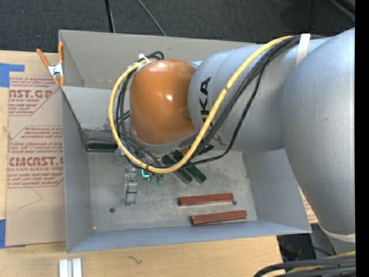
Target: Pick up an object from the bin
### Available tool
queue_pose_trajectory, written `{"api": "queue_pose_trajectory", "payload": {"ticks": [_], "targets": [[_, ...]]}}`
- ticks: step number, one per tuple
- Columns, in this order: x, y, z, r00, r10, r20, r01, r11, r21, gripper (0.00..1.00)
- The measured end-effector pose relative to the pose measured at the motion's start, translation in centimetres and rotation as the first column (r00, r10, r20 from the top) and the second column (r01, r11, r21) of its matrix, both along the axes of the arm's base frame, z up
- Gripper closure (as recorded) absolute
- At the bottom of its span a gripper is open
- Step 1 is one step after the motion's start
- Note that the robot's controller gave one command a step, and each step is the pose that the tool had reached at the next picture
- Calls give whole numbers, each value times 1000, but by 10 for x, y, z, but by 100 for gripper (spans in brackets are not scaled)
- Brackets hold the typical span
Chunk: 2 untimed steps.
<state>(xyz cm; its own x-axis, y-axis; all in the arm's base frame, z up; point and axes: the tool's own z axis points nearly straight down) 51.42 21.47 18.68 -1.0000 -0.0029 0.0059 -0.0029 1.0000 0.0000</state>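
Arm — black letters "KA" on the grey casing beside the orange cover; the rest of the word is out of sight.

Cardboard sheet left of the bin — red print, cut off: "CAST.GP" near the top, "CAST" lower down, "CAST ACRYLIC" beneath it. Smaller lines are too small to read.

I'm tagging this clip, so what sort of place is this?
Probably a robotics lab bench: a cabled arm reaches into a grey metal bin holding loose parts, among them two brown bars.
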Motion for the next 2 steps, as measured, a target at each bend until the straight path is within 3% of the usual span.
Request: {"api": "queue_pose_trajectory", "payload": {"ticks": [1,2], "targets": [[44,-87,-121,984,180,2,-180,984,-2,0],[81,-158,-85,971,237,13,-237,972,-4,0]]}}
